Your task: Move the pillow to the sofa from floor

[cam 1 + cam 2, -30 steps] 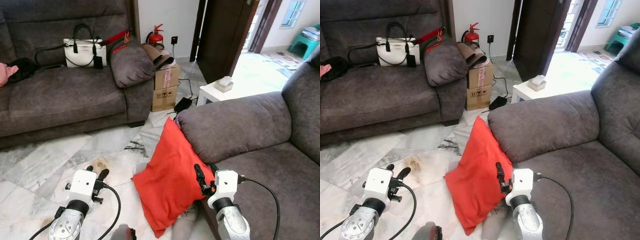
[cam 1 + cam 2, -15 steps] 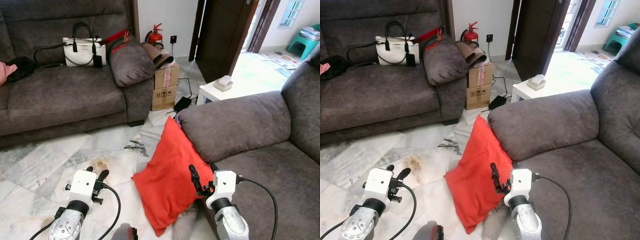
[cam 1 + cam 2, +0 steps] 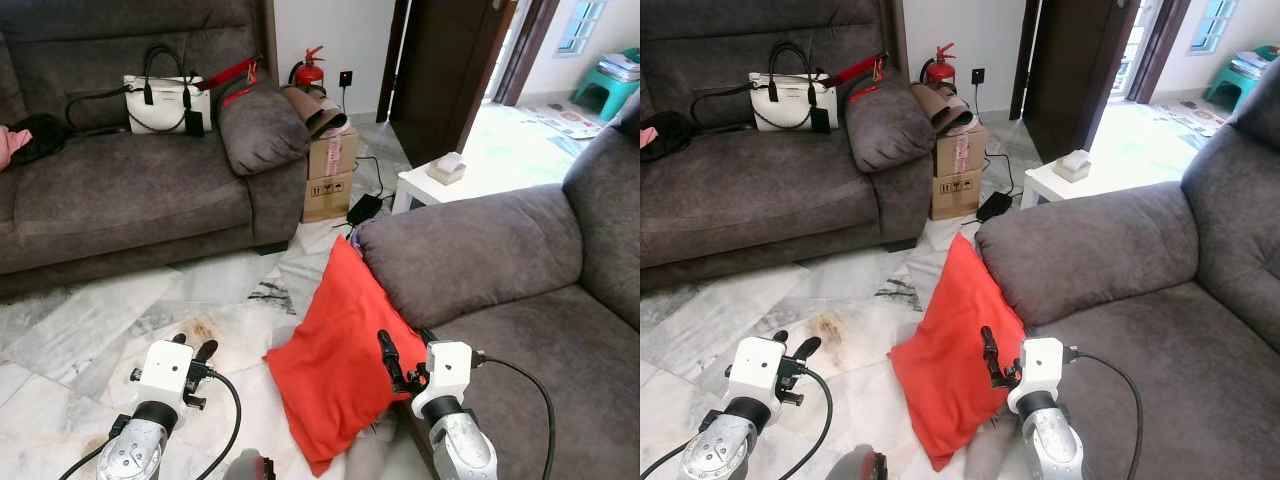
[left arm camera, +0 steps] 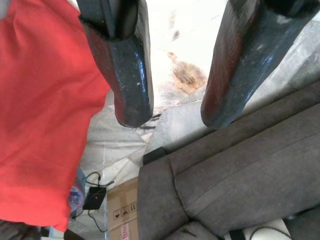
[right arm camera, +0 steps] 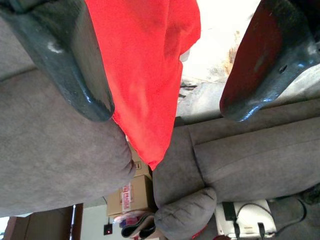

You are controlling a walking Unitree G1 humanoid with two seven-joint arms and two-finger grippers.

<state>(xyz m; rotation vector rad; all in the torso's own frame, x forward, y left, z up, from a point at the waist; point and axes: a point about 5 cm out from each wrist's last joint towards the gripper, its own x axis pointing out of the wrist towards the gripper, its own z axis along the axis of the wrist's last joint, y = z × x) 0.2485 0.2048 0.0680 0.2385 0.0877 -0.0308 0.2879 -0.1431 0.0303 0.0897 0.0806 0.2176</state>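
Pillow (image 3: pixel 340 360), red, stands tilted on the floor (image 3: pixel 130 310), leaning against the arm of the near sofa (image 3: pixel 470 260). The right pincer (image 5: pixel 165 100) hangs spread wide around its edge by the sofa, not yet gripping. The left pincer (image 4: pixel 172 107) hovers parted over the floor, apart from the pillow.

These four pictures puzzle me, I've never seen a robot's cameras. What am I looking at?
Two views come from the robot's head, looking down at a living room; two come from cameras on its wrists, looking along black fingers. A red pillow leans on the floor against the near sofa. The right gripper hovers at the pillow's edge, jaws open around it, holding nothing yet. The left gripper hangs open over the floor. A white handbag sits on the far sofa.
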